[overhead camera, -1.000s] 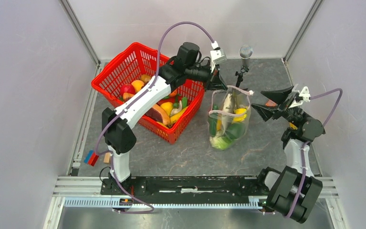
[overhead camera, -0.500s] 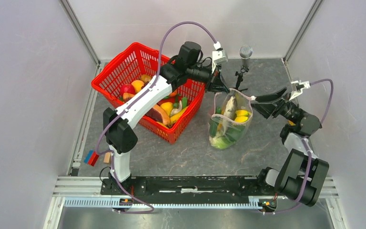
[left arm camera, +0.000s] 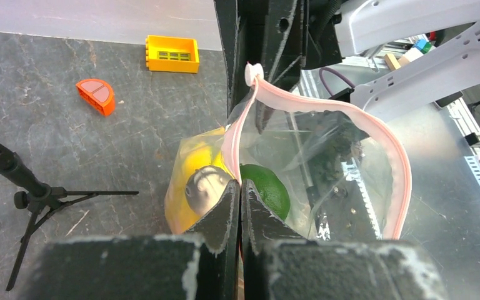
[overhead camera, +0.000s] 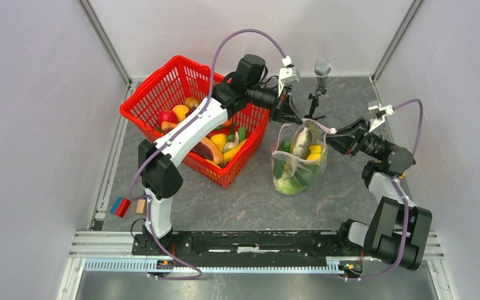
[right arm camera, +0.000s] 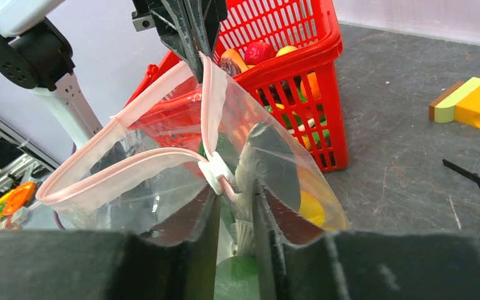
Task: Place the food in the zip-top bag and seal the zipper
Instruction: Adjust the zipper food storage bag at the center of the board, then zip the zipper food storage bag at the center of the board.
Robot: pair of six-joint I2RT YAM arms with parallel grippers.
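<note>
Standing upright near the middle of the tabletop (overhead camera: 237, 200), one zip-top bag (overhead camera: 297, 169) holds food (overhead camera: 295, 182): green pieces low down, with yellow ones and one pale grey piece above. The exact number cannot be told through the crinkled plastic. The bag's single zipper (left arm camera: 378, 125), a pale pink strip, gapes in a wide loop.

Two hands meet at it. The left hand (overhead camera: 289, 115) is pinched fully closed on the strip's far side, partway along. The right hand (overhead camera: 332, 139) has its fingers narrowly apart around the strip's right end; whether they clamp it cannot be told.

One red mesh basket (overhead camera: 150, 85), just left of the bag, carries several more toy fruits. One small microphone (overhead camera: 322, 67) on a tripod stands beyond the bag. The left wrist view shows one yellow block (left arm camera: 172, 54) and one orange half-round piece (left arm camera: 97, 95) lying apart.

The tabletop is dark grey and stone-patterned. Plain pale walls close it on the left, far and right sides. One metal rail (overhead camera: 256, 240) runs along the near edge.
</note>
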